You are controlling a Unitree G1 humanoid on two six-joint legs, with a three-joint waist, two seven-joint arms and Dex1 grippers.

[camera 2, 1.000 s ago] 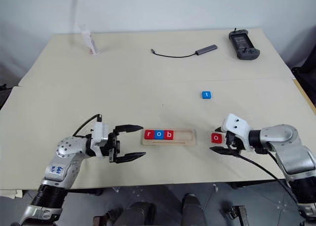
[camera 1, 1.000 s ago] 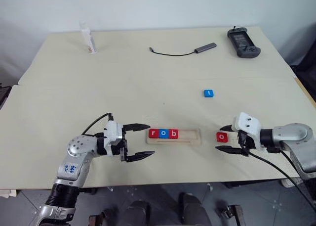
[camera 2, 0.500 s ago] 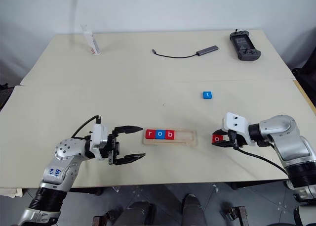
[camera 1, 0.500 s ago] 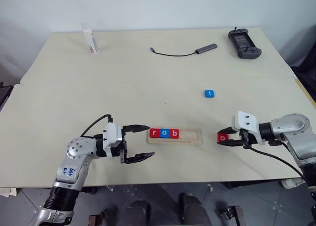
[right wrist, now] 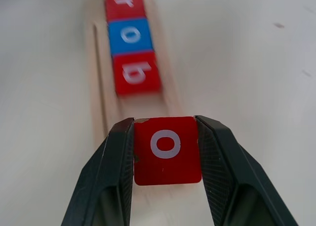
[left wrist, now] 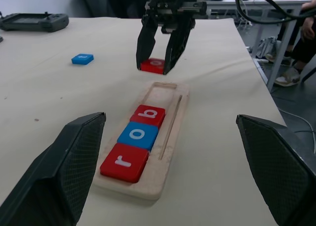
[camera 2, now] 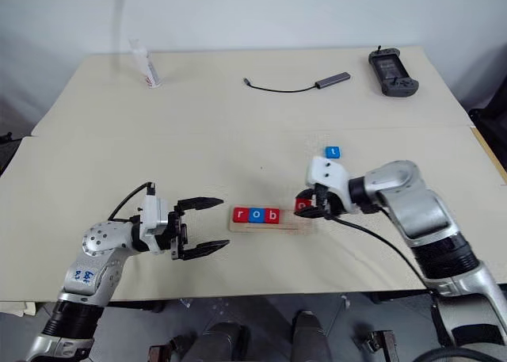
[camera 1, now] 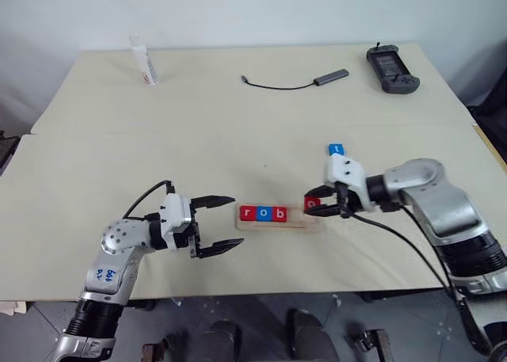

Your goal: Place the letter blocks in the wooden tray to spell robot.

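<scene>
The wooden tray [camera 1: 299, 220] lies near the table's front, with a red r [camera 1: 247, 213], a blue o [camera 1: 263, 213] and a red b [camera 1: 279, 214] at its left end. My right gripper [camera 1: 311, 207] is shut on a red o block [right wrist: 168, 149] and holds it just above the tray's right end, its fingers [right wrist: 116, 171] pressing both sides. A blue t block [camera 1: 335, 150] lies on the table behind that gripper. My left gripper [camera 1: 236, 219] stands open just left of the tray, holding nothing.
A white bottle [camera 1: 143, 61] stands at the far left of the table. A black cable with an adapter [camera 1: 297, 82] and a black controller [camera 1: 391, 67] lie along the far edge. A seam crosses the table between those items and the tray.
My right gripper shut on the red o block, lifted it off the table and carried it left to the tray's right end. The left arm stayed put.
</scene>
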